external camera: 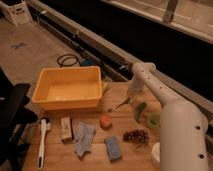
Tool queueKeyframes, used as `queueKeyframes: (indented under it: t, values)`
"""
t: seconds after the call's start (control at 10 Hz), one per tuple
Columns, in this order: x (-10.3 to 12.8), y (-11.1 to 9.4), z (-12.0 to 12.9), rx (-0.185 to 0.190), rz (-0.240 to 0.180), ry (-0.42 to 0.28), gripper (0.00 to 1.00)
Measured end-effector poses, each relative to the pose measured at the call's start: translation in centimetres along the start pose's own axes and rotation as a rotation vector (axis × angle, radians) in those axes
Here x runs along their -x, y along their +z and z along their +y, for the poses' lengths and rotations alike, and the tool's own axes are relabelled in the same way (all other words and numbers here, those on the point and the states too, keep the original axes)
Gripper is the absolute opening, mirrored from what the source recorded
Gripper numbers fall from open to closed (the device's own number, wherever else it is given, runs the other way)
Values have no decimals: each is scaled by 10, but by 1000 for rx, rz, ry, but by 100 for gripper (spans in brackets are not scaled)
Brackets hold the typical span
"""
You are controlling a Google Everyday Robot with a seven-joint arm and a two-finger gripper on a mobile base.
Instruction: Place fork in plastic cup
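Note:
My gripper (129,97) hangs from the white arm over the right half of the wooden table (95,159). It is shut on the handle end of the slim silvery fork (118,105). The fork slants down to the left, with its tines near the table just above the round orange-red fruit (105,121). The light green plastic cup (154,120) stands to the right of the gripper and a little nearer to me. The green cucumber-like vegetable (139,111) lies between the gripper and the cup.
A yellow bin (67,88) stands at the back left. A white long-handled brush (42,143), a small box (66,129), a blue cloth (84,139) and a blue sponge (112,148) lie along the front. Grapes (135,136) and a white cup (155,153) are at front right.

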State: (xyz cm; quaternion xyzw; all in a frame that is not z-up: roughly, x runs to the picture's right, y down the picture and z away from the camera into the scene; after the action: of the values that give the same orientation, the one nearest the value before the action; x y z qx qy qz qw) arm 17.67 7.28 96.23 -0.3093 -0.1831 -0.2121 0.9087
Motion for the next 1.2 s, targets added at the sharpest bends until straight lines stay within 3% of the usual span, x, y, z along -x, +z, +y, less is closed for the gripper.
queueKeyframes:
  t: [0.4, 0.5, 0.8, 0.9, 1.2]
  values:
    - [0, -3, 1, -4, 8, -6, 0]
    - [4, -13, 0, -33, 8, -17, 0]
    - [22, -59, -5, -88, -3, -34, 0]
    - [32, -84, -8, -107, 2, -44, 0]
    - [49, -126, -6, -136, 30, -57, 0]
